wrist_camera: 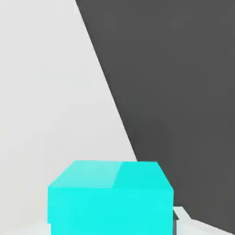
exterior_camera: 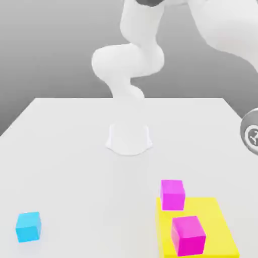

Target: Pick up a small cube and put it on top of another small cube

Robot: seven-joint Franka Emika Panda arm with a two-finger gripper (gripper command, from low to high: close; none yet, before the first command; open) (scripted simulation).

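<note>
A cyan cube (wrist_camera: 110, 202) sits very close in the hand view, between the two pale fingers (wrist_camera: 183, 221) of my gripper (wrist_camera: 112, 228), which is shut on its sides. In the exterior view a cyan cube (exterior_camera: 28, 226) rests on the white table at the near left, far from the arm. One magenta cube (exterior_camera: 172, 194) stands at the far edge of a flat yellow pad (exterior_camera: 221, 221), and a second magenta cube (exterior_camera: 188, 235) stands on the pad. A piece of the arm's wrist (exterior_camera: 250, 131) pokes in at the exterior view's right edge.
The arm's white base (exterior_camera: 129, 138) stands at the middle of the table (exterior_camera: 70, 151). In the hand view the table's edge (wrist_camera: 108, 92) runs diagonally, with dark floor (wrist_camera: 183, 92) beyond it.
</note>
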